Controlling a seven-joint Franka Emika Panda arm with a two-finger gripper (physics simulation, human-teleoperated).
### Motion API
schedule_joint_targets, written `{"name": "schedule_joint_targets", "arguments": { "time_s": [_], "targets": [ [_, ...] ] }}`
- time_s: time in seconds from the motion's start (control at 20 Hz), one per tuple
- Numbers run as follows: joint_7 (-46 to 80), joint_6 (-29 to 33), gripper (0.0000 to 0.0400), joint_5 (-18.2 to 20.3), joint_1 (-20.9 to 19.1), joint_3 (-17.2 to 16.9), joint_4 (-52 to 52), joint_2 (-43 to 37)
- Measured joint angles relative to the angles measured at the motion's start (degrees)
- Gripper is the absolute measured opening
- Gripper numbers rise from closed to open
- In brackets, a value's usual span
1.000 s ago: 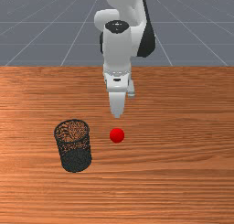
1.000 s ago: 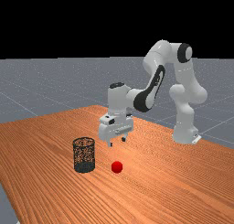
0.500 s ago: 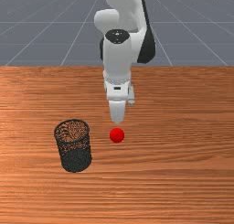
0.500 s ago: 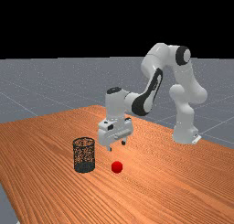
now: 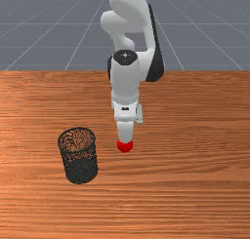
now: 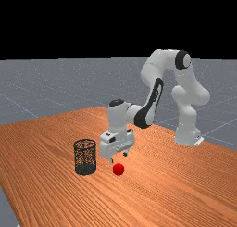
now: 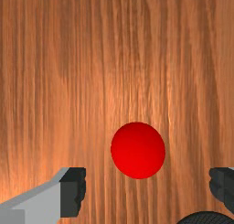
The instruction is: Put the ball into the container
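Bringing the white two-fingered gripper [image 6: 118, 157] down lower than half a second ago, on the front view's right of the upright round basket of black mesh [image 5: 80, 170]. Bending the white and grey arm [image 6: 150, 71] lower along with it, beyond the same side of the basket. Leaving the basket standing in its earlier place on the orange-brown wooden table [image 5: 195, 194], and leaving the smooth red ball [image 6: 118, 169] resting in its earlier place near the basket, well clear of its wall. Now overlapping the top of the ball in the front view, after hanging just short of it half a second ago.

Keeping the gripper [image 7: 148, 191] spread wide, holding the two dark-tipped fingers [image 7: 73, 192] well apart and clamping nothing. Seeing the ball just below the fingertips in the far view, on the table to that view's right of the basket. Looking down past the fingers in the wrist view, finding the ball in line with the opening and showing bare wood on both sides of it, and catching the basket's rim beyond the ball, close by one of the fingers.

Judging the ball to be evenly round, pointing no particular way and having no long axis; seeing the basket, by contrast, standing with its long axis upright and its mouth facing up.
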Motion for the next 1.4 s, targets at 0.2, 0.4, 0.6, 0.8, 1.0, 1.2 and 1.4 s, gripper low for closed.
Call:
{"name": "schedule_joint_targets", "arguments": {
  "time_s": [0.2,0.4,0.6,0.8,1.0,1.2,1.4],
  "targets": [
    [0.00,-2.28,0.0400,0.00,0.01,0.01,2.77,2.93],
    [0.00,-0.29,0.0400,0.00,0.01,0.01,3.28,5.59],
    [0.00,1.43,0.0400,0.00,0.00,0.00,3.60,7.51],
    [0.00,1.56,0.0400,0.00,0.00,0.00,4.92,9.74],
    [0.00,2.81,0.0279,-0.02,0.01,0.00,5.85,10.62],
    [0.44,4.87,0.0279,-0.36,0.36,-0.35,4.52,10.08],
    [0.19,8.99,0.0279,-0.14,0.14,-0.15,0.13,6.10]
  ]
}}
